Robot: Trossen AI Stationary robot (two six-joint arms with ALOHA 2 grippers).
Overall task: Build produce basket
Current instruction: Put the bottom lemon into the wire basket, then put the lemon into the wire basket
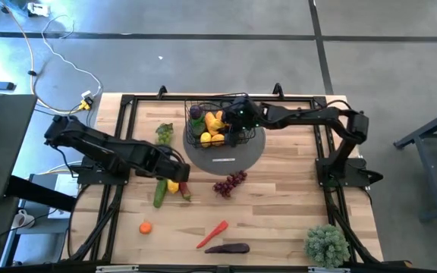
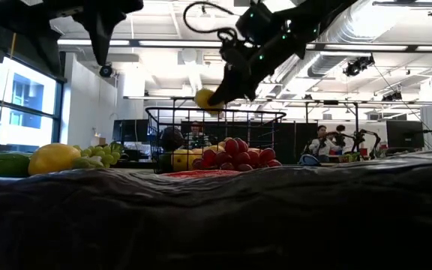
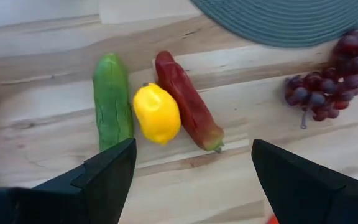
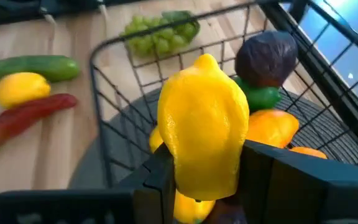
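Observation:
The black wire basket (image 1: 203, 106) stands on the grey round mat (image 1: 237, 155) at the table's far middle. It holds an eggplant (image 4: 267, 57), a green piece (image 4: 260, 98) and orange pieces (image 4: 272, 127). My right gripper (image 4: 204, 168) hangs over the basket, shut on a yellow lemon (image 4: 204, 118). My left gripper (image 3: 192, 149) stands open above a cucumber (image 3: 112, 99), a second lemon (image 3: 156, 113) and a red chilli (image 3: 188, 109), which lie side by side on the wood left of the mat; it touches none of them. My right gripper pinches the lemon's lower half (image 4: 194, 171) between its two fingers, one on each side. The fingers (image 4: 272, 177) slant down from the table's right side. The lemon (image 2: 205, 98) is lifted clear above the basket's rim (image 2: 216, 111), its pointed end away from the gripper.
Green grapes (image 1: 164, 133) lie left of the basket and purple grapes (image 1: 230, 182) just in front of the mat. An orange fruit (image 1: 146, 226), a red-orange carrot (image 1: 212, 233) and a dark eggplant (image 1: 227, 248) lie near the front edge. A potted plant (image 1: 326, 244) stands at the near right corner.

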